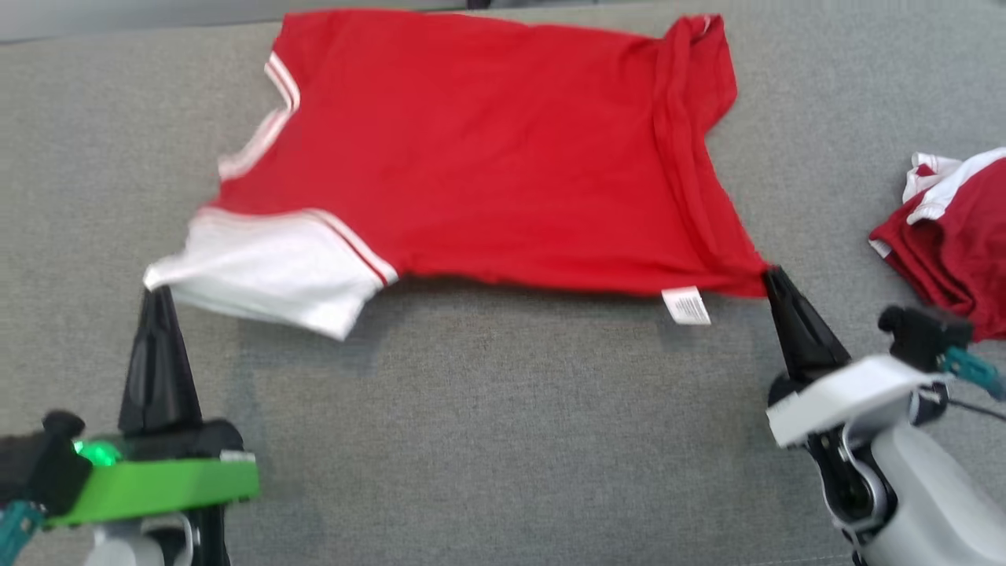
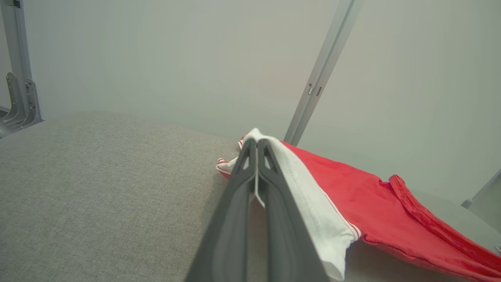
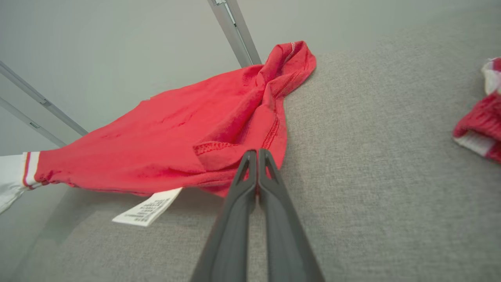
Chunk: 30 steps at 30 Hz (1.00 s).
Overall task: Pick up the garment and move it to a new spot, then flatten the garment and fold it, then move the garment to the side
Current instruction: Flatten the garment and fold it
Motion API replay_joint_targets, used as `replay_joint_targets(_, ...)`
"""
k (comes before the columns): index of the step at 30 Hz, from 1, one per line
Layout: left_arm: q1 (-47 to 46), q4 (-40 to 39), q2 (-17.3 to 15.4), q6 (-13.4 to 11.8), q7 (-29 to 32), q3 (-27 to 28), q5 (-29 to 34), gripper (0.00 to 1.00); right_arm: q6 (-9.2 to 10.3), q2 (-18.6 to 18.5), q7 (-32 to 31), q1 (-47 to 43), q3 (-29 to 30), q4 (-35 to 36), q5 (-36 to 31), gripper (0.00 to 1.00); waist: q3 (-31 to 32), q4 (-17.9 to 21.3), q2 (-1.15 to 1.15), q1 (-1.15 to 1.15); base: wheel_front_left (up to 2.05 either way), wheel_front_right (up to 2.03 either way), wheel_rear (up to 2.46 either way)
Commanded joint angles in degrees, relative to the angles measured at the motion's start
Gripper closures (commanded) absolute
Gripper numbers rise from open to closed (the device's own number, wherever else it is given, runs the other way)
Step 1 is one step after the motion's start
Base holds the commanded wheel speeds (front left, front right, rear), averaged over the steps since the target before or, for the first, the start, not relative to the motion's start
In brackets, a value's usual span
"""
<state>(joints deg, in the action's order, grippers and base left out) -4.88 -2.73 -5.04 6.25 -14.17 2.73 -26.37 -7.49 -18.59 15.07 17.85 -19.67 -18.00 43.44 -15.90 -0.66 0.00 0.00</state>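
Observation:
The garment is a red T-shirt with white sleeves and white-striped trim, stretched between my two grippers; its near edge hangs lifted above the grey surface and casts a shadow. My left gripper is shut on the white sleeve at the shirt's near-left corner. My right gripper is shut on the red hem corner at the near right. A white care label dangles from the hem close to the right gripper. The garment's far edge rests on the surface.
The grey fabric surface spreads under everything. A second crumpled red and white garment lies at the right edge, close beside my right arm. Metal frame posts stand against the pale wall beyond the surface.

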Motion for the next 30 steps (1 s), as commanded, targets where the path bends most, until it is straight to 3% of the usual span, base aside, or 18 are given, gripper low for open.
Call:
replay_joint_targets(1,2.24,-1.46,-0.03,-0.67,0.74,-0.22,0.50,1.00,0.00,-0.41,0.23,-1.86,0.45,0.60,0.69,1.00,3.10,-0.94,0.00,0.00,0.00,0.00,0.00)
replay_joint_targets(8,14.93,-12.30,0.87,-5.59,7.14,-1.65,0.33,1.00,0.00,-2.29,-2.88,-12.93,3.21,5.95,0.72,1.00,6.44,-1.95,0.00,0.00,0.00,0.00,0.00)
replay_joint_targets(17,23.46,-20.09,1.49,-9.91,12.80,-5.72,0.64,1.00,0.01,-1.65,-8.96,-26.04,12.36,12.42,-2.94,1.00,8.55,-4.91,0.00,0.00,0.00,0.00,0.00)
replay_joint_targets(23,24.44,-22.69,0.86,-10.89,16.25,-7.53,1.34,1.00,0.00,0.91,-13.52,-29.85,16.05,16.67,-6.17,1.00,8.14,-5.66,0.00,0.00,0.00,0.00,0.00)
replay_joint_targets(30,21.93,-21.56,0.15,-10.73,17.22,-7.31,0.79,1.00,0.00,2.95,-17.86,-27.89,16.61,18.61,-8.83,1.00,6.74,-4.06,0.00,0.00,0.00,0.00,0.00)
